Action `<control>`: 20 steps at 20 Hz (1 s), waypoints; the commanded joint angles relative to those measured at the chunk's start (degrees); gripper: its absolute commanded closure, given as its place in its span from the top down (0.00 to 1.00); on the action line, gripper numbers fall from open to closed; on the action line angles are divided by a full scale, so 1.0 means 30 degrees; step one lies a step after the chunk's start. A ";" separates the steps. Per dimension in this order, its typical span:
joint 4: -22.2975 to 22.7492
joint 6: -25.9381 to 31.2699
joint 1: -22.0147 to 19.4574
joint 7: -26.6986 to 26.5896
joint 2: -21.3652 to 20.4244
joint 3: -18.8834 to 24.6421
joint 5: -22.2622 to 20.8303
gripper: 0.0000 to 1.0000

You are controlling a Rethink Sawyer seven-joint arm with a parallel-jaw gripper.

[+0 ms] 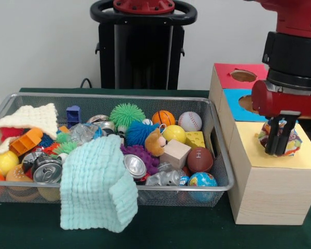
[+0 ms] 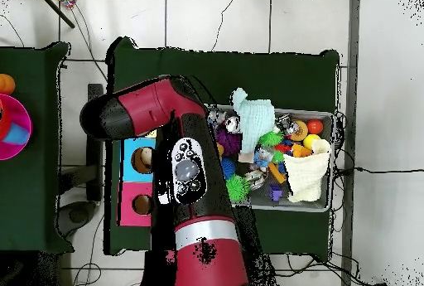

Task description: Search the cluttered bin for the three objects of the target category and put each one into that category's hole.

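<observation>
On the yellow box top (image 1: 300, 158), nearest, a multicolour crinkled object (image 1: 293, 139) is gripped by the hand (image 1: 280, 150), fingers closed round it, directly below the wrist. No hole is seen here; holes lie farther, in blue (image 1: 238, 98) & red (image 1: 233, 69) sections. Wire bin (image 1: 220, 155) alongside is packed w/ balls, cans, cloths.

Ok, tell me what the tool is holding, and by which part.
The tool grips a crumpled multicoloured wrapper-like object from above, around its middle, over the yellow box top.
</observation>
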 commanded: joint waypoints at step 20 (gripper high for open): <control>0.3237 0.6054 -0.2012 -0.1577 -0.0427 0.1630 0.2952 1.00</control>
